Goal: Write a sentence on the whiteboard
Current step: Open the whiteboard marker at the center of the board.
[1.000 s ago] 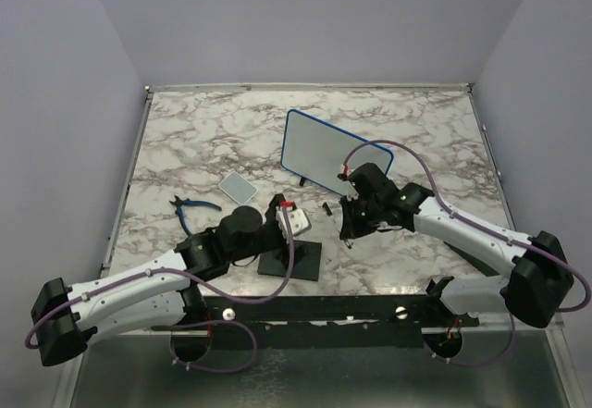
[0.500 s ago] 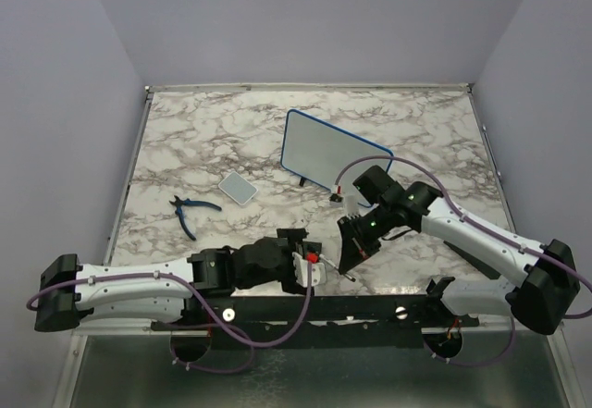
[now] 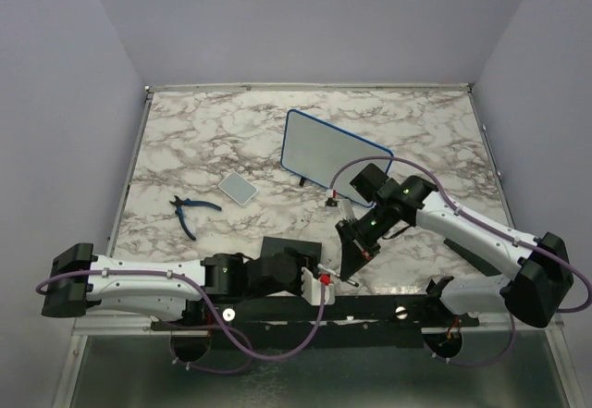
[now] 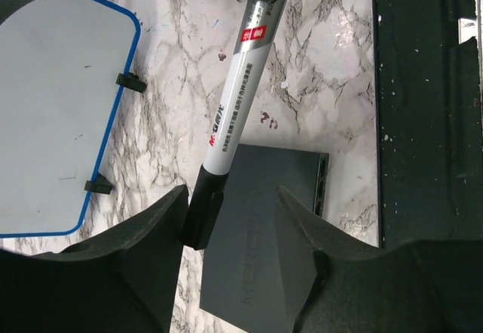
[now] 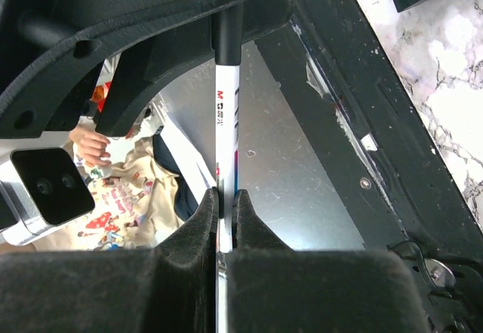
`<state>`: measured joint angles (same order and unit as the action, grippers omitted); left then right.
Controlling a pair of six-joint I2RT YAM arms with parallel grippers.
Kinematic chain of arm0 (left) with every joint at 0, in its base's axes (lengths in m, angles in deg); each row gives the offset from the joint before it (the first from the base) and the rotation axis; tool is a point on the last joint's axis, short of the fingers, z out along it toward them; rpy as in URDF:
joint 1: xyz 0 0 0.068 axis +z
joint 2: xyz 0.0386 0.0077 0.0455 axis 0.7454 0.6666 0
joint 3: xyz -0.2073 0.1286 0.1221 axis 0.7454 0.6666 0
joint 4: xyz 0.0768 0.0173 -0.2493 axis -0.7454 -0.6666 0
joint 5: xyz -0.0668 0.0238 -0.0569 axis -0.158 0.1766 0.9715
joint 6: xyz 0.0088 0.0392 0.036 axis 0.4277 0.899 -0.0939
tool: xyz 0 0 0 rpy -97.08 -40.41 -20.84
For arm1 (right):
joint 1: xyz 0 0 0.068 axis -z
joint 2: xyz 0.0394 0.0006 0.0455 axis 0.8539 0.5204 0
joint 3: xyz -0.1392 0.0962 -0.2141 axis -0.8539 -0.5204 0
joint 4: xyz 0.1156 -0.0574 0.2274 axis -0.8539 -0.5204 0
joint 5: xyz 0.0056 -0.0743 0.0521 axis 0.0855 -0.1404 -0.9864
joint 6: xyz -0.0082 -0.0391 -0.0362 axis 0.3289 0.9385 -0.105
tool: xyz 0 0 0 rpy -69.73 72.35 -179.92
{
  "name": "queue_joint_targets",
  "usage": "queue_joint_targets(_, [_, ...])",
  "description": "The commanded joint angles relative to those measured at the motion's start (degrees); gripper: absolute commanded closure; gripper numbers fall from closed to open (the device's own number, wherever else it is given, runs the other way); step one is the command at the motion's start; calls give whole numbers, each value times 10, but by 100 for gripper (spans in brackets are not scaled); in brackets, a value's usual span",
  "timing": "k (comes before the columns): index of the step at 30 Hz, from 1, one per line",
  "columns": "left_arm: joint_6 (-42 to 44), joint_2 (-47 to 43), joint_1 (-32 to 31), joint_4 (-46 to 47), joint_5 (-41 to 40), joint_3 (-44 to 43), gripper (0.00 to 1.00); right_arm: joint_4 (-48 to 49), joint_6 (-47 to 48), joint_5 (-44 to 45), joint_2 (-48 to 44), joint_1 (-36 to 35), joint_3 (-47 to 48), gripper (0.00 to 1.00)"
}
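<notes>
Top view: the whiteboard [image 3: 328, 149] stands blank in the middle of the table [image 3: 203, 140], with open room around it. The left pincer [image 3: 324, 280] and right pincer [image 3: 354, 258] meet at the near edge, where anything dropped could roll off.

Left wrist: the left pincer is spread around the marker [image 4: 234, 106] cap; a skewed squeeze could twist it.

Right wrist: the right pincer pinches the barrel.

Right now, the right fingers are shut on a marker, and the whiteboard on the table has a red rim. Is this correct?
Not fully. The whiteboard has a blue rim, not a red one; the top external view shows it. The right fingers are indeed shut on the marker.
</notes>
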<state>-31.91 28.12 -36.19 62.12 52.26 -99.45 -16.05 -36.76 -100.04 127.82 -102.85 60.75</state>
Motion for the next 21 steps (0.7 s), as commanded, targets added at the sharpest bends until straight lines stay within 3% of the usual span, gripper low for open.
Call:
queue_joint_targets(1, [11,6,-15,2,-34,-15,51,-17,13,-28,5,-3,18,100])
queue_joint_targets(8, [6,38,-23,12,-41,-32,65,-11,7,-36,4,-4,13,100])
queue_joint_targets(13, [-2,53,-28,26,-49,-35,67,-2,3,-41,4,-4,8,100])
queue_joint_targets(17, [-3,48,-29,29,-50,-32,80,-5,5,-35,4,-3,7,100])
queue_joint_targets(21, [0,40,-30,28,-58,-26,100,-2,-6,1,-1,-4,19,100])
